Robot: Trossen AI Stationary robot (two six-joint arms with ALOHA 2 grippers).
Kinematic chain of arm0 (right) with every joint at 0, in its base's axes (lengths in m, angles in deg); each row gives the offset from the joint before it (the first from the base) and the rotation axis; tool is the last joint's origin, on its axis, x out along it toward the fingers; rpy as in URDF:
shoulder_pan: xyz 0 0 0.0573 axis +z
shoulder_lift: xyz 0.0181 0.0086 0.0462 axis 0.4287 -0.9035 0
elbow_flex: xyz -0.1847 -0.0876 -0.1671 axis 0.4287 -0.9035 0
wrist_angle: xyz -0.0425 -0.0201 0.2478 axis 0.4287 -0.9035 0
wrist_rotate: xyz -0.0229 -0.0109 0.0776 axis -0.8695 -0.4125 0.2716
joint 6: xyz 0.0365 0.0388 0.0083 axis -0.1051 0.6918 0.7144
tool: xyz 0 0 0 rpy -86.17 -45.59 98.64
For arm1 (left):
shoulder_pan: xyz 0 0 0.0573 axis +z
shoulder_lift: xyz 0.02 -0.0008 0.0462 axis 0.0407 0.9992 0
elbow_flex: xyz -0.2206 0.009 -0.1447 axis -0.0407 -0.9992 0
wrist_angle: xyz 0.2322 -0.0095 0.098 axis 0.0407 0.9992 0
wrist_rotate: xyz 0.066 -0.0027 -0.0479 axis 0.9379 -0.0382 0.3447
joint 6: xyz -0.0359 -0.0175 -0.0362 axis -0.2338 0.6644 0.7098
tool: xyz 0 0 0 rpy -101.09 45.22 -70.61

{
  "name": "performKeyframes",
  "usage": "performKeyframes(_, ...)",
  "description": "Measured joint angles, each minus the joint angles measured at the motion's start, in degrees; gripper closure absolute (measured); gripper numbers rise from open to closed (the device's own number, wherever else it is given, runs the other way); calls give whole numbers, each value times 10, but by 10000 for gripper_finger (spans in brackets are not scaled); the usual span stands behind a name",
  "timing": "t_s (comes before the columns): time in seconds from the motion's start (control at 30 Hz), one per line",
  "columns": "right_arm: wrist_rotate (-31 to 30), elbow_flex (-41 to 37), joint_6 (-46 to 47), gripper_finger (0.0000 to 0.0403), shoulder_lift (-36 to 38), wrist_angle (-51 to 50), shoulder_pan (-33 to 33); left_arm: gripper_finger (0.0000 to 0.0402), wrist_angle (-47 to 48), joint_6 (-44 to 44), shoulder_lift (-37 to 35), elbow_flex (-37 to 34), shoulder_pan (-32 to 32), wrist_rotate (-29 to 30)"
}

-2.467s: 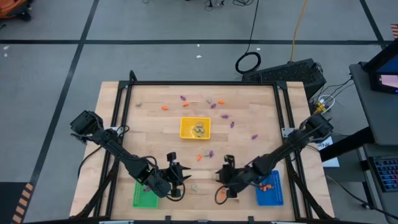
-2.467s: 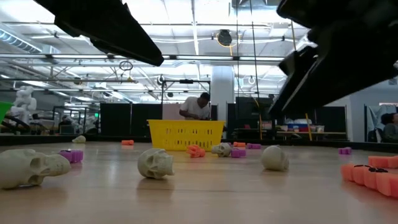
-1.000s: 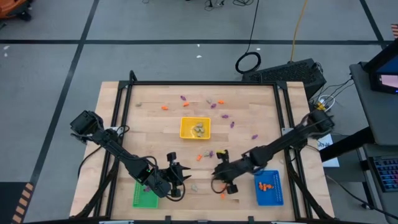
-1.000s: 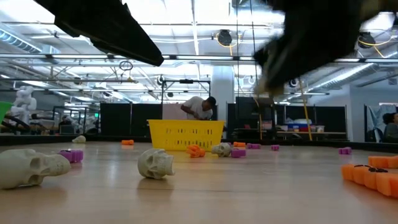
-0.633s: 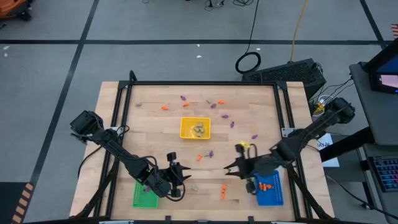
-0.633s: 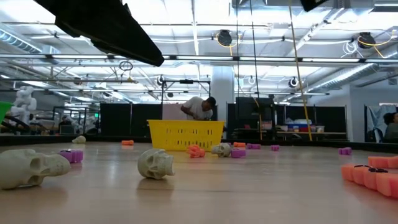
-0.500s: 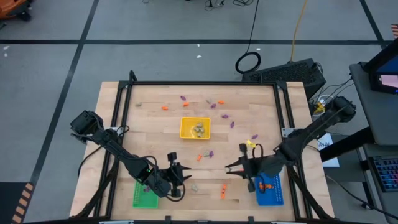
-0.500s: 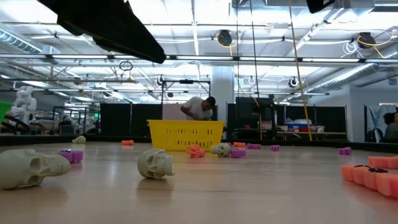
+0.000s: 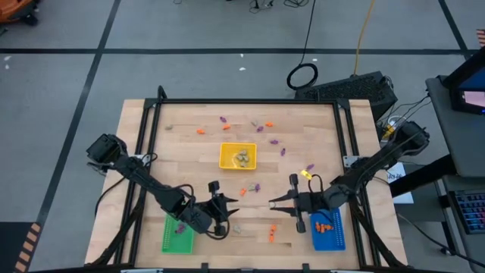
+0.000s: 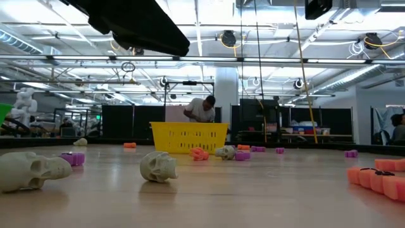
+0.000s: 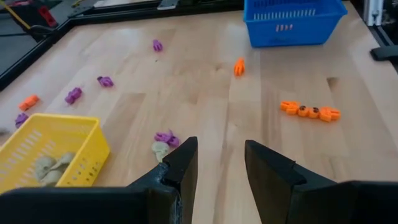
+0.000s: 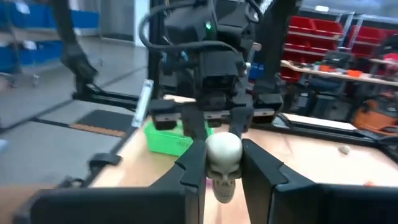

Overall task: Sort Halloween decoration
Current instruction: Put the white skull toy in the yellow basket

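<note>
- The wooden table (image 9: 189, 159) carries three trays; the yellow tray (image 9: 238, 156) sits near its middle and serves as the landmark here.
- The right gripper (image 9: 273, 205) hangs above the table on the near right of the yellow tray, just left of the blue tray (image 9: 329, 230). A second ago it was lower and nearer the table's front edge; since then it has lifted and turned.
- Its fingers are closed on a pale skull (image 12: 222, 160), pinched at both sides, face outward, as the right wrist view shows.
- The left gripper (image 9: 229, 212) is near-left of the yellow tray, beside the green tray (image 9: 177, 234). Over the last half second it has edged slightly toward the yellow tray. Its fingers stand partly apart with nothing between them.
- The Halloween decoration (image 9: 244, 190) is a scatter of tiny orange, purple and beige-grey trinkets: most lie beyond the yellow tray and to its right, a few lie just in front of it.
- Several pale pieces already lie inside the yellow tray, and orange ones in the blue tray.
- An orange piece (image 9: 271, 231) lies near the table's front edge; it stood uncovered once the right arm rose.
- From table level, two pale skulls (image 10: 158, 166) rest in front of the yellow tray.
- A person (image 10: 201, 109) bends over in the room behind.
</note>
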Motion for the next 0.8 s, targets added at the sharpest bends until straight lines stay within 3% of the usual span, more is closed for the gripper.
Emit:
performKeyframes(0.33,-5,0,-32,351,-38,73,-10,270,1,1,0,0,5,-3)
performKeyframes(0.8,-3,0,-235,351,-65,52,-10,270,1,2,0,0,5,-17)
